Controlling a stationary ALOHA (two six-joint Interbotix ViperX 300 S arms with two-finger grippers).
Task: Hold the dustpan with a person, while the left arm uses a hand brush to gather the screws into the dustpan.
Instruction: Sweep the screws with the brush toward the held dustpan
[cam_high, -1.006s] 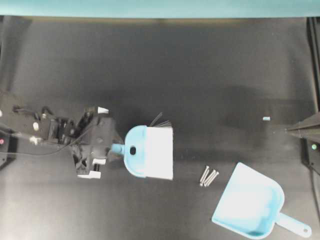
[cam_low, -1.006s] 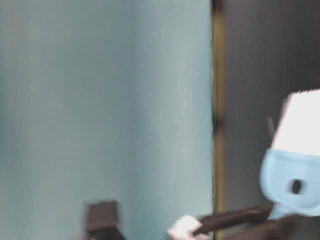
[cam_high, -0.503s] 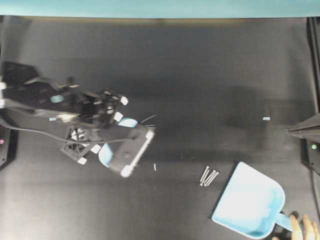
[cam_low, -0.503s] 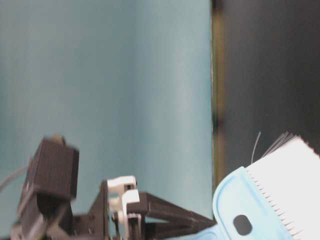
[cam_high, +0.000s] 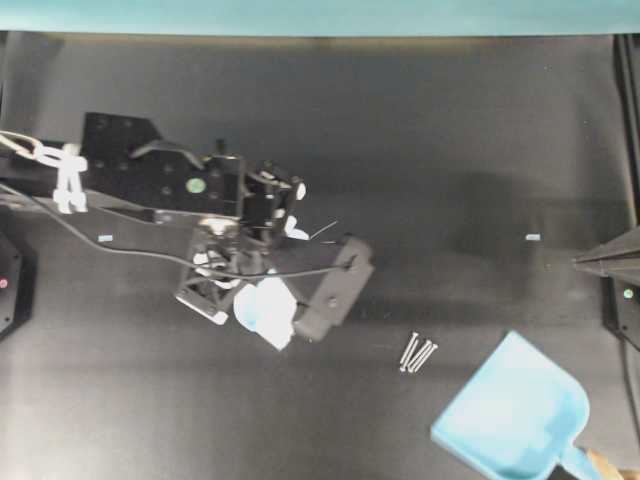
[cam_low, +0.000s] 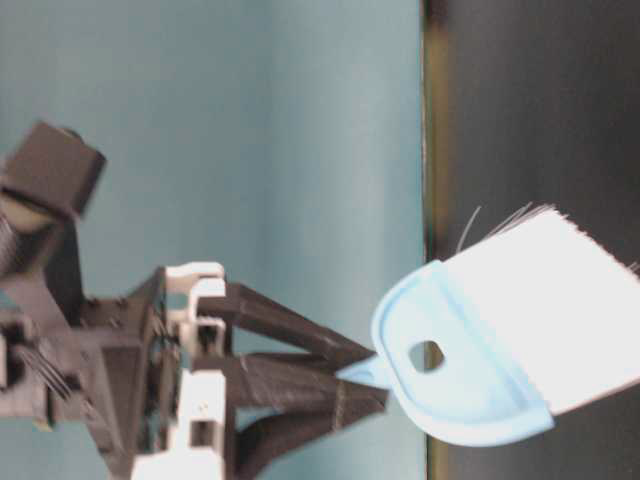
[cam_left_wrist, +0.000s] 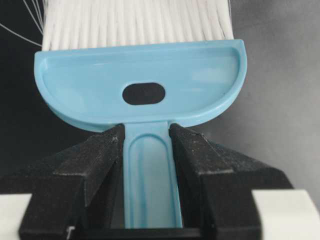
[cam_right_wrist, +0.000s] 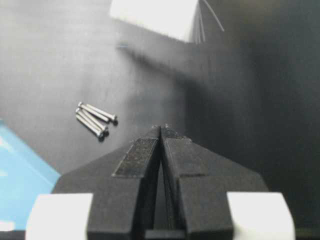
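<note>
While the left pincer (cam_left_wrist: 146, 150) pinches the slim handle of the hand brush (cam_left_wrist: 140, 82), its white bristles point away from the fingers (cam_left_wrist: 97, 160). On the black tabletop (cam_high: 450, 150), the screws (cam_high: 418, 352) lie well to the right of that brush, just beside the dustpan (cam_high: 510, 410). Pressed together and holding nothing, the right pincer (cam_right_wrist: 161, 129) faces the screws.
</note>
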